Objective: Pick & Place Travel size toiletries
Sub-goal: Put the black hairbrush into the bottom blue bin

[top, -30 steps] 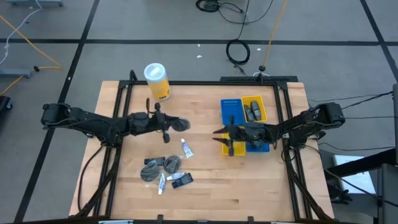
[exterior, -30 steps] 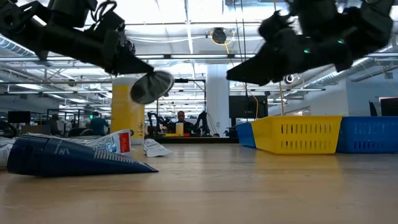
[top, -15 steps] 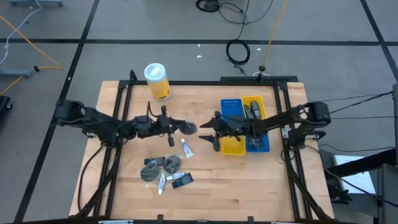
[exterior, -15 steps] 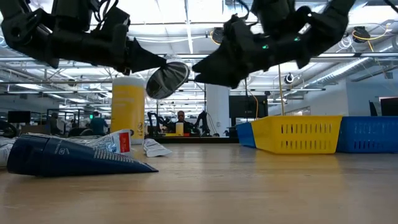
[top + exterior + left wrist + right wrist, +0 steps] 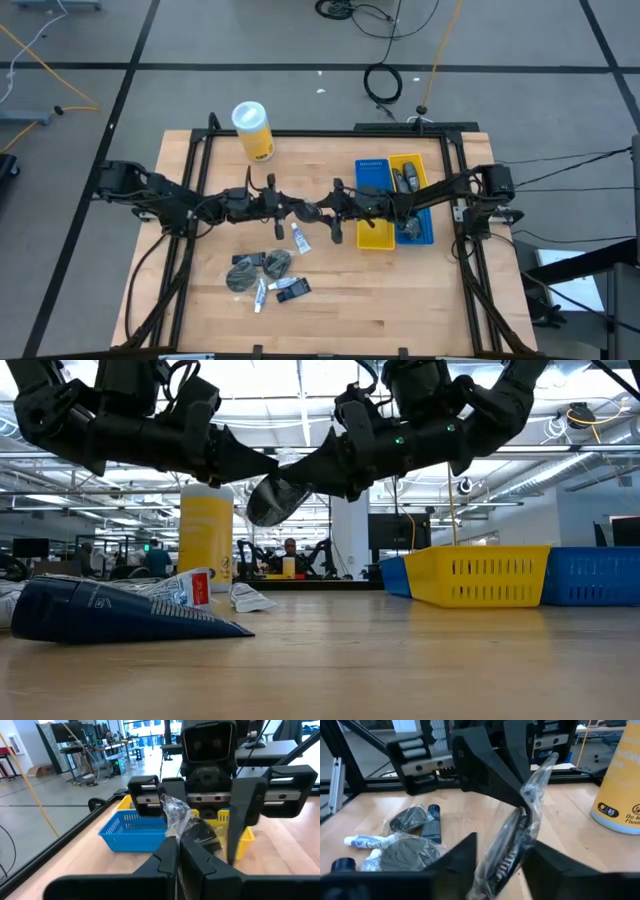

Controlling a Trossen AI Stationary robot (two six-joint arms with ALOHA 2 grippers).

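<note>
Grey round flat pouch [image 5: 275, 500] in clear wrap hangs mid-air above the table [image 5: 340, 290], pinched in the closed left claw [image 5: 290, 211]. Facing it, the right claw [image 5: 322, 211] spreads around the pouch; it should close firmly before the left lets go.

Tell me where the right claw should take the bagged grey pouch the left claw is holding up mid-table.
Probably by the free end of the grey pouch, coming in from the tray side. The left claw pinches the end toward its own arm, so the disc hangs edge-on, above the table, facing the right claw, whose open fingers already straddle it. Close across the flat faces, not the crinkly plastic tail.
</note>
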